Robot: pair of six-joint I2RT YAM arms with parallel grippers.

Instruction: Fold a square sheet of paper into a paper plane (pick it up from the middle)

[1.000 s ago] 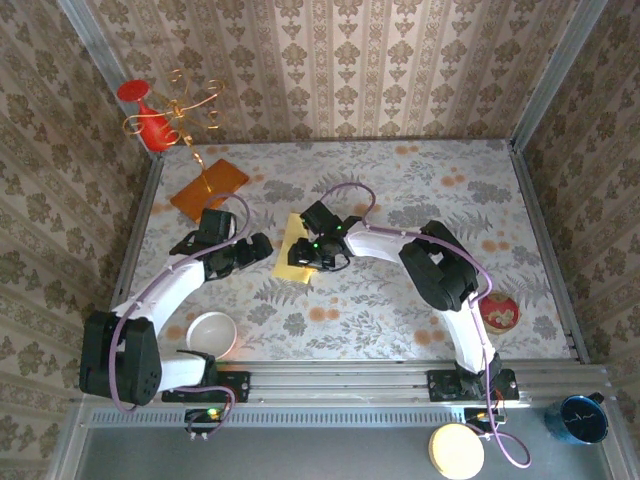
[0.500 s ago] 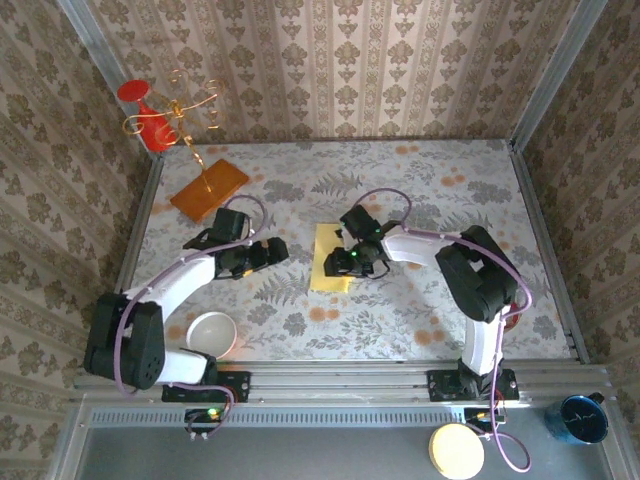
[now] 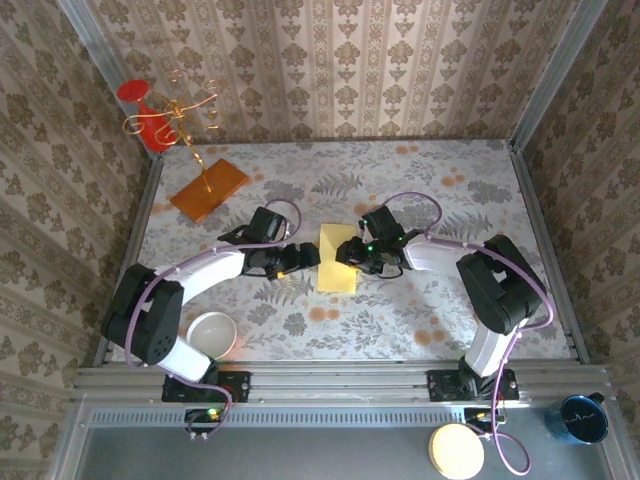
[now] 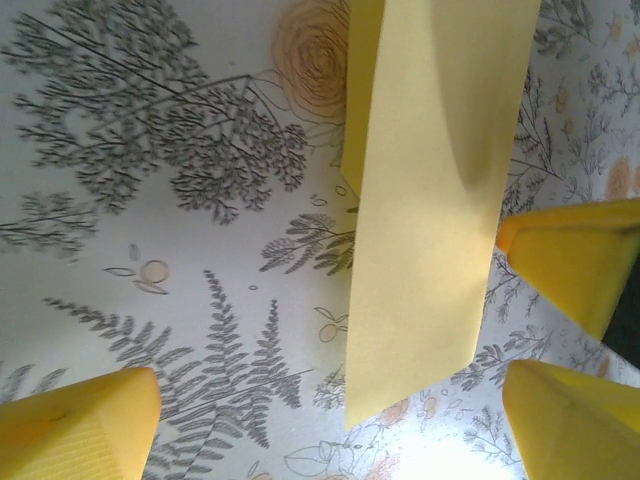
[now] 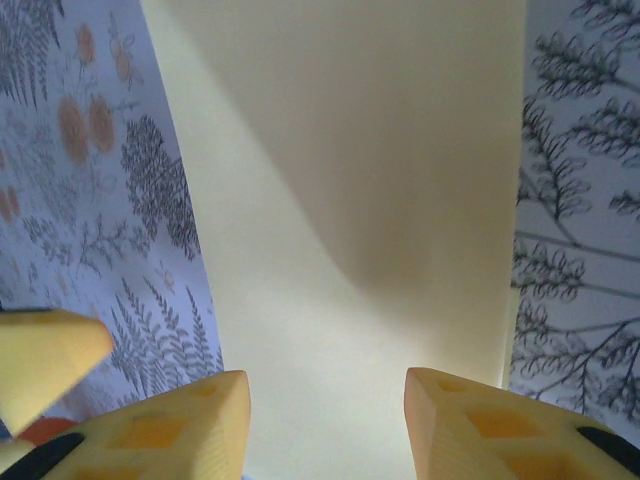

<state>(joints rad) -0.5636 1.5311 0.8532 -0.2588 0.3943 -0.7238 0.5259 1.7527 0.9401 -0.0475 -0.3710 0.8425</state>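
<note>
Top external: the paper sheet (image 3: 337, 258), pale yellow and folded to a narrow rectangle, lay mid-table on the floral table cover (image 3: 420, 310), its upper layer raised. Left gripper (image 3: 306, 255) stood at its left edge and right gripper (image 3: 349, 254) over its right edge. Orange board (image 3: 208, 188) lay well apart at rear left. White bowl (image 3: 212, 333) sat by the left arm.

Left wrist: left gripper (image 4: 330, 385) had its jaws wide apart. One corner of the paper sheet (image 4: 425, 200) lay between the fingers, ungripped.

Right wrist: right gripper (image 5: 325, 395) had its jaws about half apart, nothing clamped. Fingertips (image 5: 480, 425) were above the paper sheet (image 5: 350, 200); contact could not be told.
</note>
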